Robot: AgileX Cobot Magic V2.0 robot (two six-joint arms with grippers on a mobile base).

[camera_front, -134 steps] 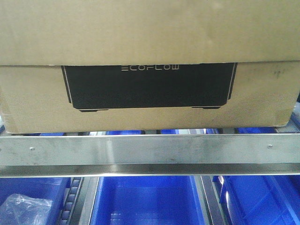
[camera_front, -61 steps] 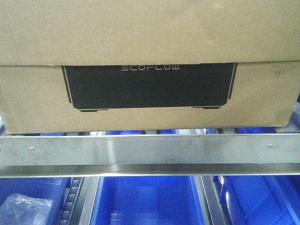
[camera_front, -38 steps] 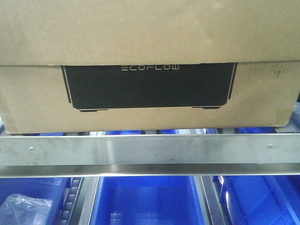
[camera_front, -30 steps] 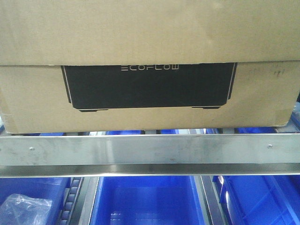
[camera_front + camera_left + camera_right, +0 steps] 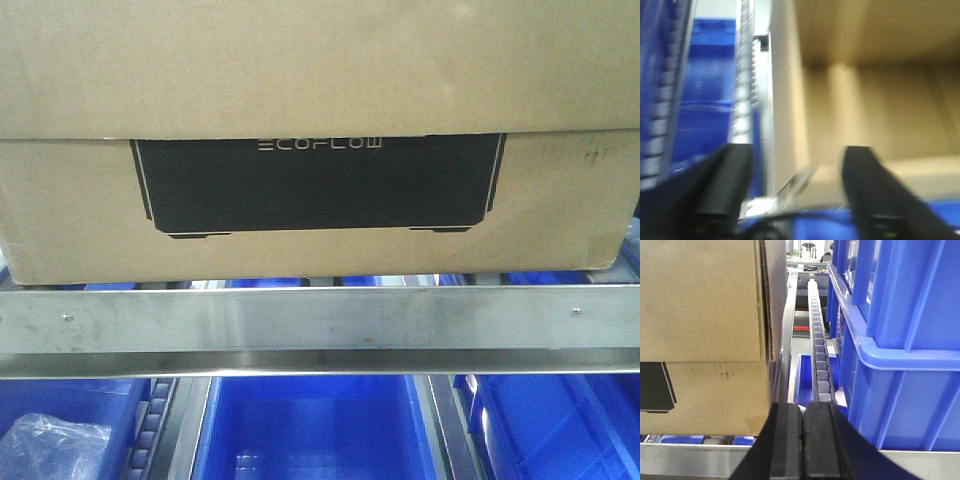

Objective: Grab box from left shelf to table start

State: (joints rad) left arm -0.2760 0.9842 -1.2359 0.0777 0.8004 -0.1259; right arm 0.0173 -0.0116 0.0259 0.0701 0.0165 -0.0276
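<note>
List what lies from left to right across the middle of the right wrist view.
box → roller track → blue bin

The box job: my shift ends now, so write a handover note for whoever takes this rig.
Left gripper: open, empty, near the box's left edge (blurred view).
Right gripper: shut, empty, facing the gap between box and blue bin.
Box sits on the left shelf. Table not in view.
Done: arms at the box.
Left: grip it, lift it off, set it on the table.
</note>
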